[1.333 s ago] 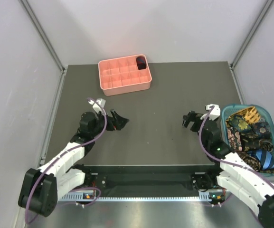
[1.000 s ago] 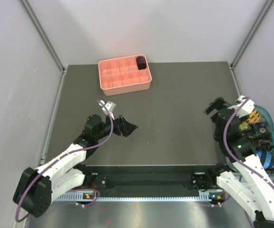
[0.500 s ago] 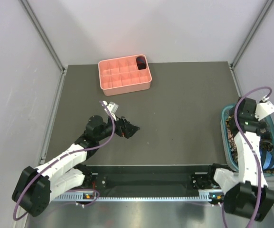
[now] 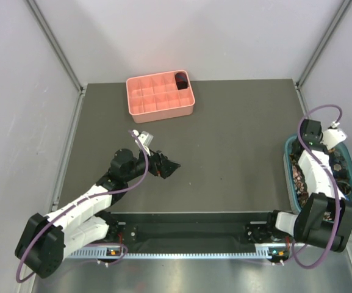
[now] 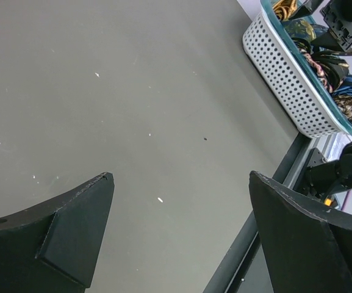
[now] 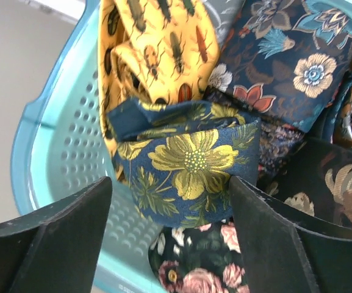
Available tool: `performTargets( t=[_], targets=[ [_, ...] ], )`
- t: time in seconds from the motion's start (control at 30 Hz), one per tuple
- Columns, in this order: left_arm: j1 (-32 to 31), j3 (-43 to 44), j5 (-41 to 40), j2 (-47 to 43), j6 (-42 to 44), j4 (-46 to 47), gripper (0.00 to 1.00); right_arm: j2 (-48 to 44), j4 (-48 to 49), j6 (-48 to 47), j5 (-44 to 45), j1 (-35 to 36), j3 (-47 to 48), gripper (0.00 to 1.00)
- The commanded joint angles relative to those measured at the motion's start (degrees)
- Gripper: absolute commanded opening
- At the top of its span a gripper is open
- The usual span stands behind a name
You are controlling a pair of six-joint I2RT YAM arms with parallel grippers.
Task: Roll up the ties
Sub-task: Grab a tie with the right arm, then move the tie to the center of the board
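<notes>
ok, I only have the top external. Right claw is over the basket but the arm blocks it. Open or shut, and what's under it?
Observer: Right claw is open. The navy tie with yellow flowers lies in the gap between its fingers, not pinched.
Operator: Left claw carrying anything?
Observer: No. Left claw is open, with only bare table between its fingers.
Operator: What's next to that navy tie?
Observer: A yellow tie printed with beetles, just beyond it, against the perforated wall of the basket.

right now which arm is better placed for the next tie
Right arm. Its open jaws hover at the navy yellow-flower tie in the teal basket; the left arm hangs open-jawed over the table.
</notes>
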Motion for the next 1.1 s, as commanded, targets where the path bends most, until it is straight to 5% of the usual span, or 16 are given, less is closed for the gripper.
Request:
performTargets(
  t=[0.0,0.1,0.17,0.27,0.3,0.37,0.53,0.7,0.8,0.97,1.07],
  targets=[
    [-0.35,1.91,-0.73,-0.51,1.35,2.15,0.96,3.19,4.50,0.77,4.41,-0.97,1.42,0.80],
    [-0.35,1.82,-0.99,-0.60,1.61,1.98,0.97,7.32,4.15,1.21,3.54,-2.02,2.21,0.92],
    [-0.44,1.91,-0.99,-0.51,1.62,1.89,0.97,8.83,4.15,1.47,3.01,-2.90,2.48,0.81],
    [-0.53,1.91,-1.25,-0.51,1.70,1.97,0.97,9.19,4.24,1.39,2.22,-3.34,2.48,0.51],
    [-0.53,1.82,-1.25,-0.51,1.79,1.97,0.97,7.53,4.06,0.86,1.96,-3.26,2.57,0.31],
    [-0.70,1.91,-1.60,-0.25,1.88,1.97,0.97,2.63,4.06,-0.37,2.82,-2.82,2.48,0.15],
    [-1.06,2.00,-2.22,-0.24,2.49,1.80,0.97,-8.55,4.85,-8.61,2.13,0.25,5.01,0.09],
    [-1.23,2.00,-3.01,-0.42,3.02,1.36,0.97,-18.49,5.99,-14.43,-18.57,6.13,9.06,0.00],
    [-1.32,2.08,-3.36,-0.51,3.28,1.10,0.97,-21.66,6.70,-16.89,-32.81,10.87,11.26,0.11],
    [-1.41,1.91,-3.98,-1.30,3.72,0.66,0.96,-24.20,4.42,-22.34,-57.44,14.76,13.46,0.84],
    [-1.41,1.64,-4.33,-1.74,3.90,0.66,0.97,-27.80,2.31,-23.58,-54.57,16.69,12.59,1.00]
  ],
)
